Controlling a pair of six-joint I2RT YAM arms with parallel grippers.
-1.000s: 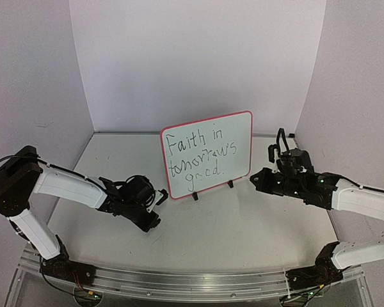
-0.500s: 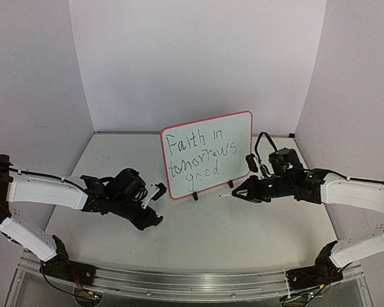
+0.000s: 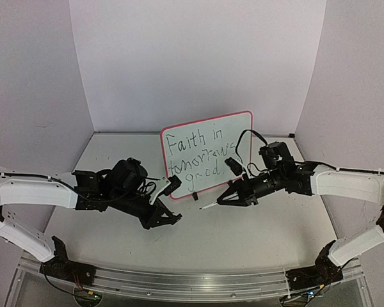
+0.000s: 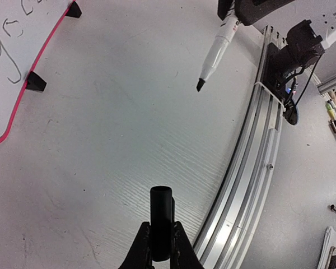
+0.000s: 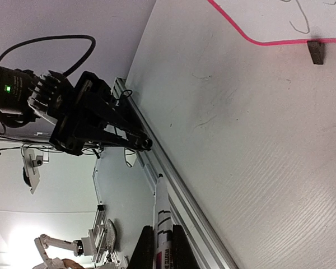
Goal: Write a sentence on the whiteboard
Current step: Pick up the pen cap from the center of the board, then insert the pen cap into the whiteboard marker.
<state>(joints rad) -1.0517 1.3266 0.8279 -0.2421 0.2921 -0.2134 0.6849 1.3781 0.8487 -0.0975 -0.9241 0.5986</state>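
The whiteboard (image 3: pixel 208 153) stands upright on its black feet at the back centre of the table (image 3: pixel 262 240). It tilts slightly, and the sentence (image 3: pixel 197 157) fills it in three lines, ending in a full stop.

Over the last second both arms have swung in toward the space just in front of the whiteboard. The right gripper (image 3: pixel 230 199) is clamped on a marker (image 3: pixel 210 206), its bare tip pointing away from the whiteboard toward the left arm. The left gripper (image 4: pixel 161 246) is pinched on a black cap (image 4: pixel 162 216), its open end facing that tip, the two still well apart.

Judgement: writing is finished and capping is in hand.

Room: the table in front of the whiteboard is bare between the tools. The left arm passes close to the whiteboard's lower left corner, where a knock is the main risk. The rail (image 3: pixel 198 281) lies farther out.
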